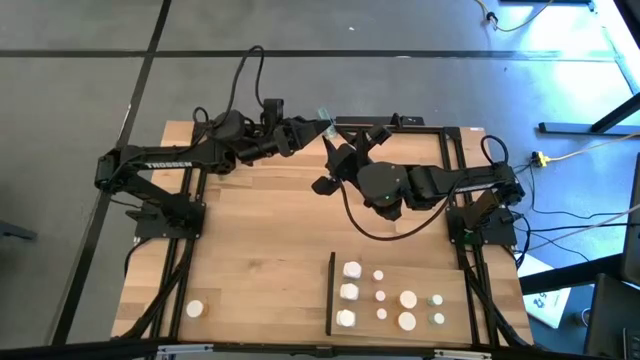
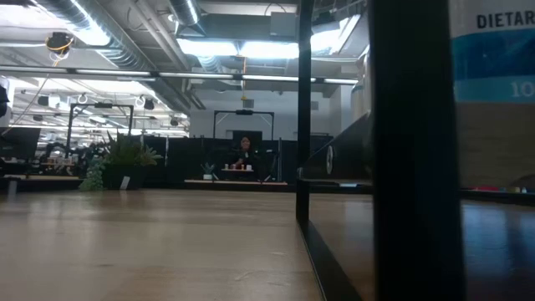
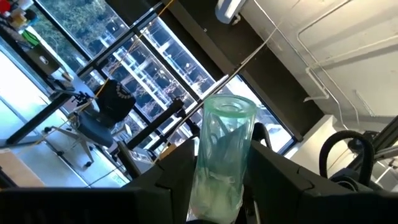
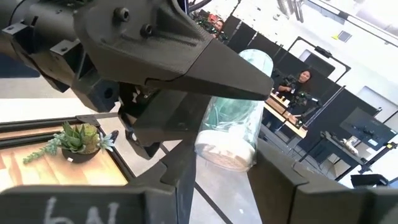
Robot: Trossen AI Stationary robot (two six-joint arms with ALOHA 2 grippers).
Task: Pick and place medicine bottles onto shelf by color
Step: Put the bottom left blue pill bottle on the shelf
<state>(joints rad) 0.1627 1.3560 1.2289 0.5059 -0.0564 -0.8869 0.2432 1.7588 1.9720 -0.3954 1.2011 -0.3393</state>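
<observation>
Between both pincers: clear green bottle (image 4: 233, 112), base visible.

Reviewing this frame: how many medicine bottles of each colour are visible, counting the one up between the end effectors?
White bottles: 6
Small pinkish bottles: 3
Pale green-topped bottles: 2
Clear green bottle: 1
Total: 12

A clear pale-green bottle (image 3: 221, 155) sits between black claws, above a light-wood counter (image 1: 260, 240) bearing white bottles (image 1: 350, 292).
</observation>
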